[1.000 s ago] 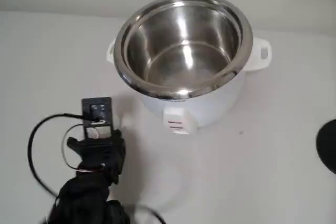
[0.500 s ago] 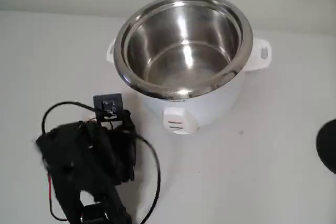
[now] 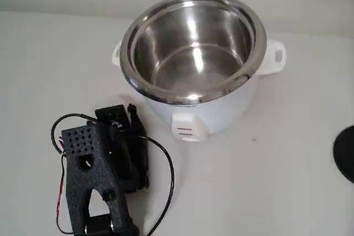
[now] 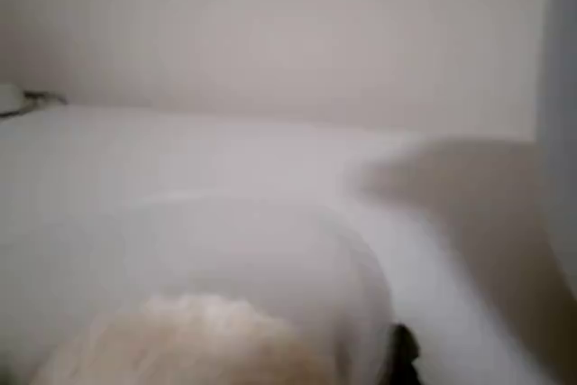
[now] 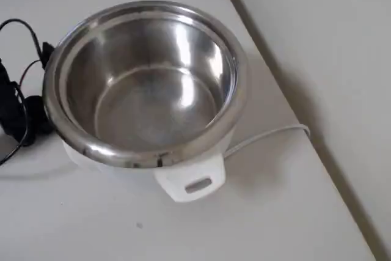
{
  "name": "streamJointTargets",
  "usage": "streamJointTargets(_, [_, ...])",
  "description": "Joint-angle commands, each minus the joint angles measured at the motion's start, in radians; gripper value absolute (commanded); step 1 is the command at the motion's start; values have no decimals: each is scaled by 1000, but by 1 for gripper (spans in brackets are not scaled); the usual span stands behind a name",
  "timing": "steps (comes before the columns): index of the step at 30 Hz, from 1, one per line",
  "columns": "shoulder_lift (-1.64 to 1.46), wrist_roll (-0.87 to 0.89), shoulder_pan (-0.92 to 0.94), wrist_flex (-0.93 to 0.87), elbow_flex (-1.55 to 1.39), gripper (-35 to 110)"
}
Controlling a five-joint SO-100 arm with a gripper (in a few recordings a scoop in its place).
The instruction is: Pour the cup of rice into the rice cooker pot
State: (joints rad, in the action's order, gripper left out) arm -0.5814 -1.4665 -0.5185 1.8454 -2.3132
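The rice cooker pot (image 3: 193, 42), a shiny steel bowl in a white cooker body, stands at the back middle of the table and looks empty (image 5: 146, 84). My black gripper (image 3: 135, 147) lies low over the table, in front of the cooker and to its left. In the wrist view the translucent cup (image 4: 270, 259) is very close, with the rice (image 4: 189, 344) a pale heap inside it. One dark fingertip (image 4: 401, 356) rests by the cup's right wall. In the fixed view the arm hides the cup.
A dark round object (image 3: 345, 153) sits at the right edge of the fixed view. A white cord (image 5: 269, 136) runs from the cooker toward the table edge (image 5: 287, 90). Black cables (image 3: 163, 181) loop beside the arm.
The arm has shifted right and nearer the cooker. Its wrist has rolled, so the perforated side now faces up.
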Motion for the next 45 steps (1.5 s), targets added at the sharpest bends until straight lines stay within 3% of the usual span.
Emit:
streamJointTargets(1, [25, -23, -32, -23, 23, 26])
streamJointTargets(6, [37, -71, -54, -20, 23, 14])
streamJointTargets(17, [-67, -91, -114, 40, -189, 13])
streamJointTargets(26, [-382, -78, -129, 26, -423, 13])
streamJointTargets(31, [-600, -77, -86, -94, -443, 13])
streamJointTargets(35, [-845, -64, -55, -344, -433, 13])
streamJointTargets(45, [-1241, -80, -46, -769, -356, 13])
